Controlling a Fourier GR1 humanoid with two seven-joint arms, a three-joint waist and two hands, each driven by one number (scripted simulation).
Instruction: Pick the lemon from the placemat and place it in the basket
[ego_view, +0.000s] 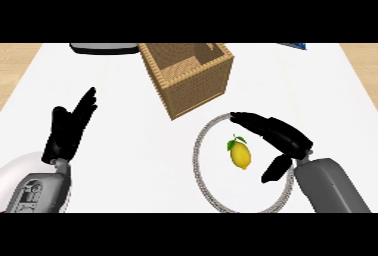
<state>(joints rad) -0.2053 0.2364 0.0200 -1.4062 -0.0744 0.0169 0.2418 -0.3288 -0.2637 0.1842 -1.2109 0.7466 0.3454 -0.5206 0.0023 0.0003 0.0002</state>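
Lemon (241, 155): just left of right hand (284, 137), long axis upright in view, leaf end up.
Right hand: fingers spread, holding nothing.

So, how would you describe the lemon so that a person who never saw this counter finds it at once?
Start at the tall woven basket at the back of the white counter. In front of it, nearer the robot, lies a round placemat with a grey rim. The lemon lies inside that ring, beside the open right hand: small, yellow, with a green leaf.
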